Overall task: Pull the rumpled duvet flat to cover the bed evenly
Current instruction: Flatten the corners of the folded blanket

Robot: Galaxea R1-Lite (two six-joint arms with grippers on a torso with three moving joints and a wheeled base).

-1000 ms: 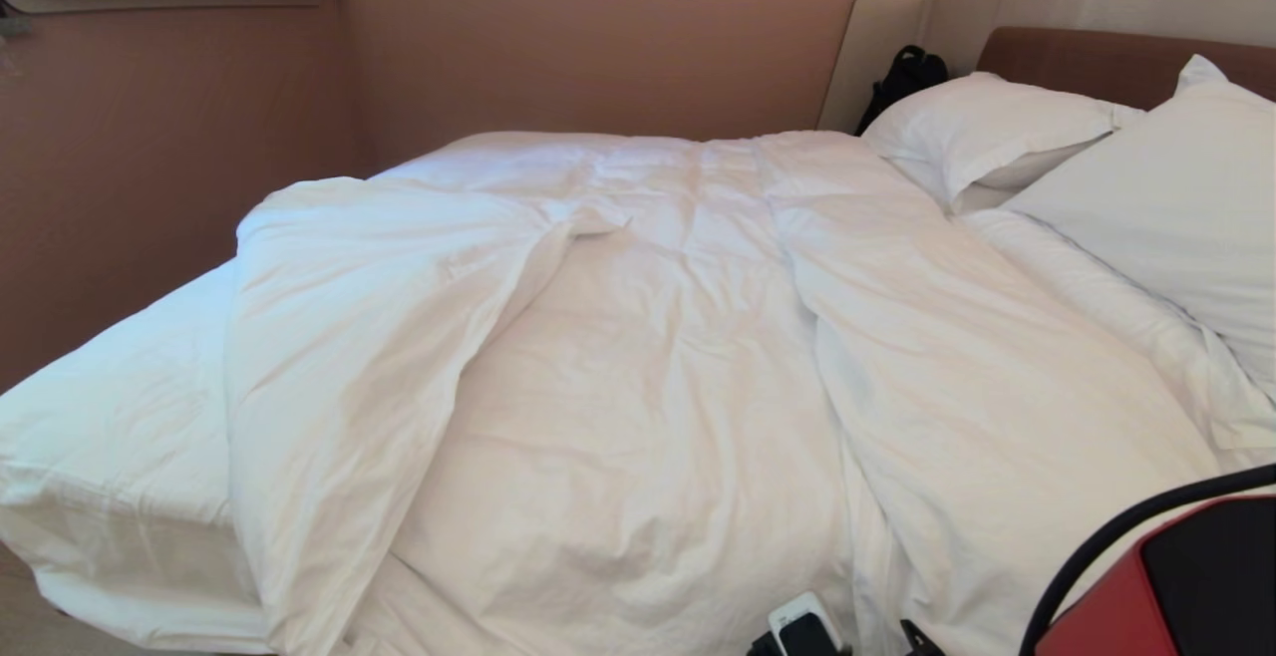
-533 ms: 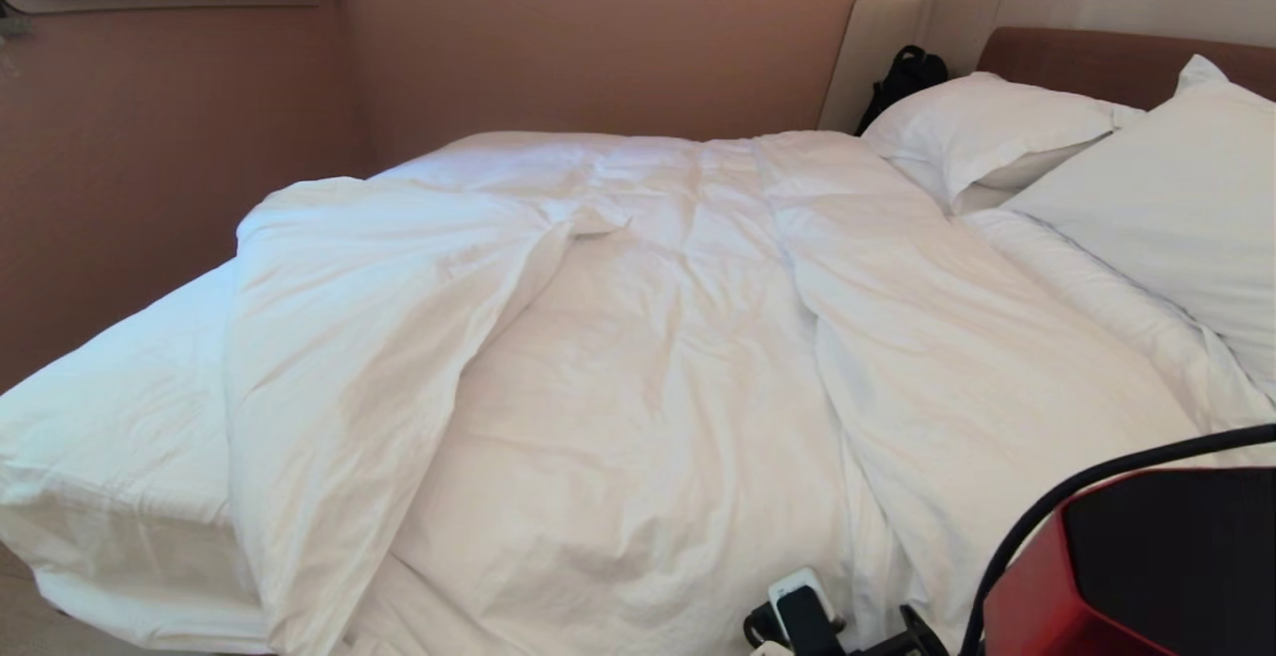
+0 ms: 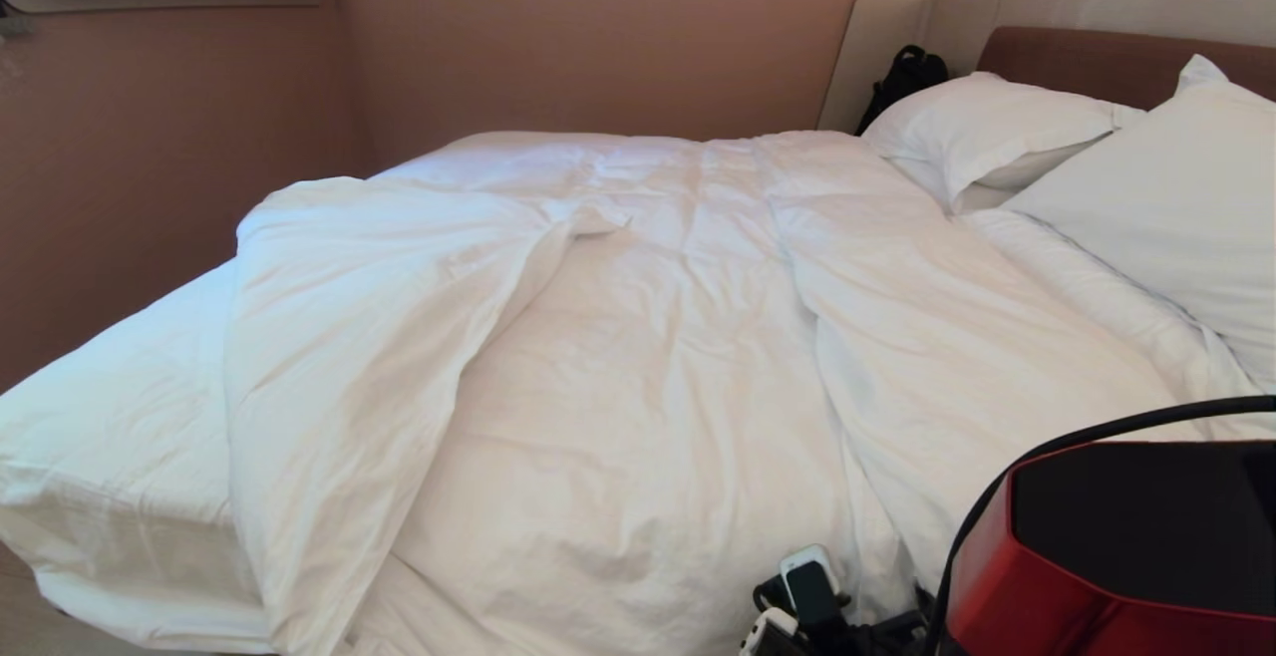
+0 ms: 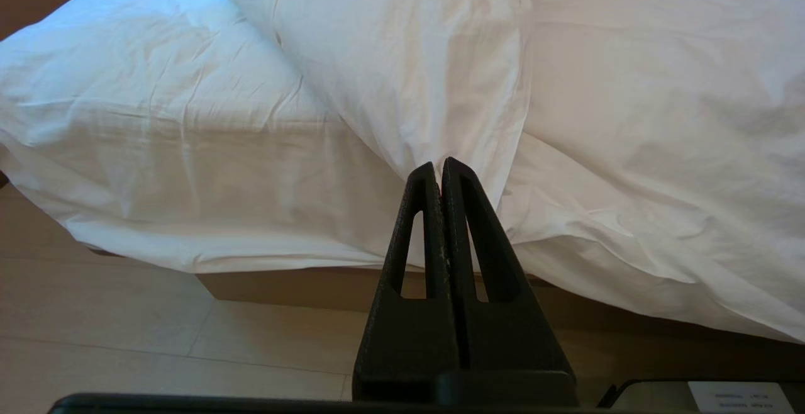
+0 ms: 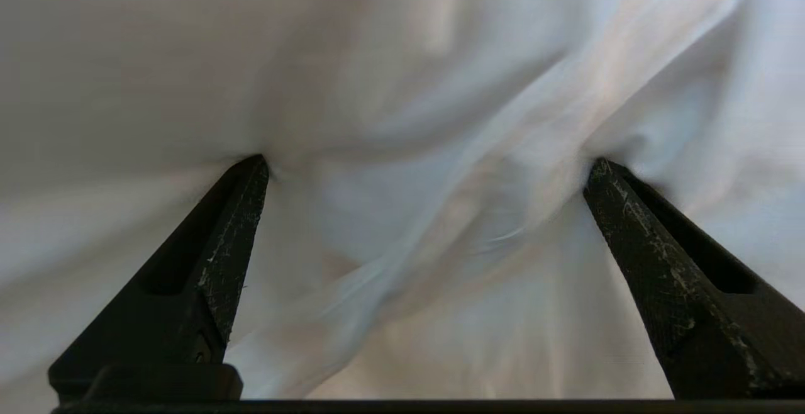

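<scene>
The rumpled duvet (image 3: 648,357) lies bunched over the bed (image 3: 110,417), with its left side folded back off the white sheet. My right gripper (image 3: 797,601) is at the duvet's near edge, low in the head view. In the right wrist view the right gripper (image 5: 427,165) is open wide, and both fingertips (image 5: 251,175) press into the duvet's cloth (image 5: 440,87). My left gripper (image 4: 438,165) is shut on nothing. It hangs beside the bed's near side and points at a fold of the duvet (image 4: 427,74) that droops over the mattress (image 4: 157,137).
Two white pillows (image 3: 997,128) (image 3: 1176,207) lean at the headboard (image 3: 1077,58) on the right. A black bag (image 3: 902,78) sits in the far corner. A pink wall (image 3: 598,38) runs behind the bed. The taupe base (image 4: 283,285) and pale floor (image 4: 126,338) lie below my left gripper.
My right arm has pushed further into the head view, up over the duvet's near edge, with its gripper still open. The duvet and my left gripper have stayed where they were.
</scene>
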